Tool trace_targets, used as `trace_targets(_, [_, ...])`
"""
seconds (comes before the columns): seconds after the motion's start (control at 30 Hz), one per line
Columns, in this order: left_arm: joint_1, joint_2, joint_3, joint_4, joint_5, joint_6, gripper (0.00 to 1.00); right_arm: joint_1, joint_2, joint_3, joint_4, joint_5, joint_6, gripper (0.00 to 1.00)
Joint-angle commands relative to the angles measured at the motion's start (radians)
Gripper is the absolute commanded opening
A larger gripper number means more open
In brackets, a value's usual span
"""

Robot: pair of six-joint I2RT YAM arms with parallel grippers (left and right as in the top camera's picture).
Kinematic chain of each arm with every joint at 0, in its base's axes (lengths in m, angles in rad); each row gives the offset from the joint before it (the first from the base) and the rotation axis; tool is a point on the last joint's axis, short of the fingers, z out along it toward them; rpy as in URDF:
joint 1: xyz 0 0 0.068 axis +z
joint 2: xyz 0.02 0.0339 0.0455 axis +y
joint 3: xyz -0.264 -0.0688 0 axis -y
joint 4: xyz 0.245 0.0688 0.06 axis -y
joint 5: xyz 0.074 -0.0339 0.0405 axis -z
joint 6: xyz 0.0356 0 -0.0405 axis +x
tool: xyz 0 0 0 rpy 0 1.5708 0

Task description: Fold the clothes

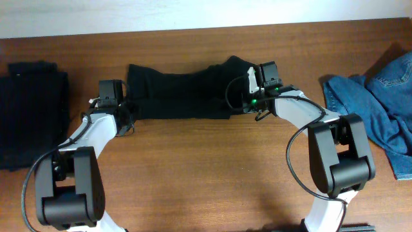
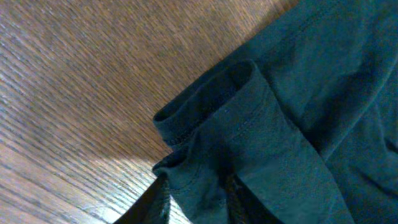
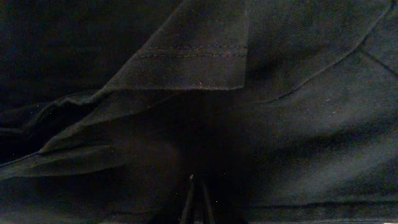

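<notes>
**Two tools, one long black shirt**

The black shirt [image 1: 180, 93] lies flat on the worktop [image 1: 206, 174], right between my two tools. It is bunched into a long band. Its long way runs from one tool across to the other. One end is at my left tool [image 1: 123, 106] and the other end is at my right tool [image 1: 248, 96].

My left tool is down low at a sleeve [image 2: 217, 99]. The sleeve's open end points away from the shirt, out at the bare wood. Some cloth sits between the tips of this tool. I cannot tell if the tool is pinching it or not.

My right tool is closed almost all the way. Dark cloth is right at its tips. It is too dark there for me to see if any cloth is caught between them.

Here is what could go wrong, I think. My left tool may grab only the sleeve and not the body of the shirt. Then the shirt would hang by the sleeve and bunch up when I lift. The cloth is thin and soft, so it could slip out of my right tool. If one tool pulls more than the other, the band could twist and the fold would come out crooked.

Well past my left tool sits a folded black pile [image 1: 32, 116]. Well past my right tool lie blue jeans [image 1: 386, 96].
</notes>
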Motion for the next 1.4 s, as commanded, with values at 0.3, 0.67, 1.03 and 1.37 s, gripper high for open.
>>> trace_targets(0.3, [0.002, -0.011, -0.01, 0.006, 0.011, 0.005, 0.01, 0.011, 0.013, 0.01, 0.0, 0.009, -0.011, 0.12])
trace_targets(0.67, [0.025, -0.015, -0.011, -0.081, 0.006, 0.006, 0.62, 0.011, 0.013, 0.01, 0.001, 0.01, -0.01, 0.12])
trace_targets(1.03, [0.027, 0.063, -0.041, 0.049, 0.104, 0.05, 0.6, 0.011, 0.013, 0.01, 0.004, 0.009, -0.01, 0.12])
trace_targets(1.37, [0.027, 0.056, -0.04, 0.047, 0.116, 0.05, 0.17, 0.011, 0.013, 0.01, 0.003, 0.01, -0.011, 0.12])
